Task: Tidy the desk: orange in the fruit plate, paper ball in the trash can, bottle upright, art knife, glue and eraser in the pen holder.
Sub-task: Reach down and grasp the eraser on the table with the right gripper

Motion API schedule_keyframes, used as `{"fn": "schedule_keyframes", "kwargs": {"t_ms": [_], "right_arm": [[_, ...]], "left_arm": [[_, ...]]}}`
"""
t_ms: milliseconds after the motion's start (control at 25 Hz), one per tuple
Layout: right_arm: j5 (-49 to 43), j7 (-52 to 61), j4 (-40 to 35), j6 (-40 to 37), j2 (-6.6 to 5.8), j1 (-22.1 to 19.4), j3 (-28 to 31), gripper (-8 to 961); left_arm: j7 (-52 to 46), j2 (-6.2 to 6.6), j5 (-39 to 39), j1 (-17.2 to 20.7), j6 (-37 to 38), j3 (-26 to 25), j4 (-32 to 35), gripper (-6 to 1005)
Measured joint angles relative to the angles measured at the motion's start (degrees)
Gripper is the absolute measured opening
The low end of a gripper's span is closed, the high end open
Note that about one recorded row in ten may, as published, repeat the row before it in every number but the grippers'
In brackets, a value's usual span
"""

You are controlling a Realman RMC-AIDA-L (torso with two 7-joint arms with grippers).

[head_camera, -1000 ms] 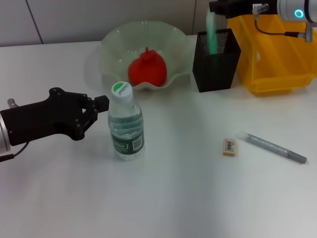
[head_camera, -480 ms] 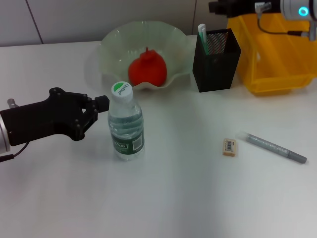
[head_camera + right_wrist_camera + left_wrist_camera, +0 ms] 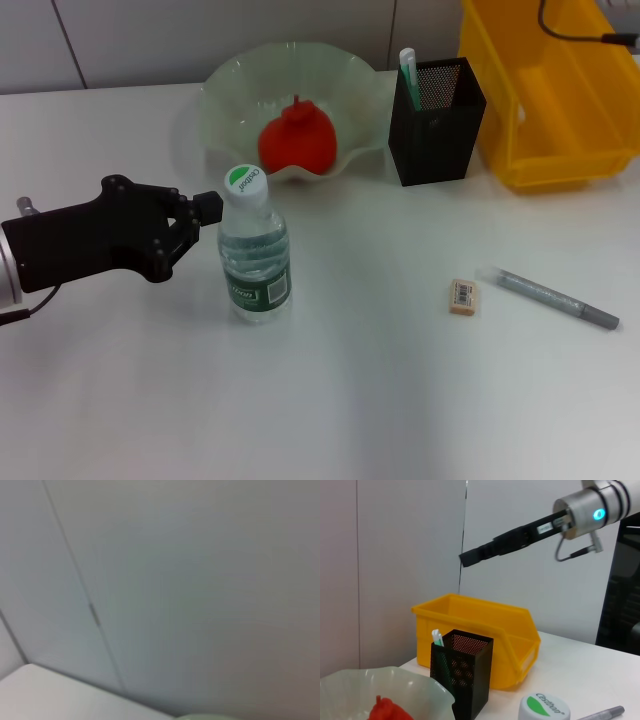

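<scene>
While the eraser (image 3: pixel 463 297) lies flat on the white desk (image 3: pixel 380 400), it sits on the robot's right half of the work area, just beside the far end of a grey pen-like tool (image 3: pixel 556 298), probably the art knife, whose long axis runs slantwise toward the robot and the right edge. The eraser's own long side points roughly toward and away from the robot. Further back stands the pen holder (image 3: pixel 436 125), with a green-and-white stick, probably the glue (image 3: pixel 408 72), already poking up at its left corner, and the trash can (image 3: pixel 545 95) is right beside it. The orange (image 3: pixel 297 140) rests in the fruit plate (image 3: pixel 235 85), and the bottle (image 3: pixel 255 250) stands upright with its cap on, so by my reading the eraser and the grey tool are what is left. The left gripper (image 3: pixel 205 212) hovers just beside the bottle's neck, its fingers drawn close but clasping nothing, and it is well apart from the eraser. The right gripper (image 3: pixel 470 557) shows only in the left wrist view, raised high above the trash can; whether its fingers are parted I cannot tell. Judging by sides, the right arm is the one better placed to come down on the eraser, gripping across its short width.
</scene>
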Motion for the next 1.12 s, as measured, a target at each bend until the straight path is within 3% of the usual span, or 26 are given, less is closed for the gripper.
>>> {"fn": "schedule_keyframes", "kwargs": {"t_ms": [160, 640, 920, 1000, 1120], "right_arm": [[-0.7, 5.9, -5.5, 7.1, 0.94, -2.6, -0.3, 269], [-7.4, 14.8, -8.1, 18.2, 0.84, -4.5, -1.3, 268], [-9.0, 16.7, -5.9, 24.3, -0.31, -3.0, -2.1, 281], [-9.4, 17.2, -2.2, 26.5, -1.45, -1.6, -2.5, 286], [-10.4, 17.2, -0.9, 27.0, -1.78, -1.0, -2.7, 321]], "left_arm": [[0.0, 0.08, 0.0, -0.1, 0.0, 0.0, 0.0, 29], [0.0, 0.08, 0.0, -0.5, 0.0, 0.2, 0.0, 30], [0.0, 0.09, 0.0, -0.5, 0.3, 0.2, 0.1, 31], [0.0, 0.08, 0.0, -0.5, 0.3, 0.3, 0.0, 31], [0.0, 0.08, 0.0, -0.5, 0.3, 0.3, 0.0, 31]]}}
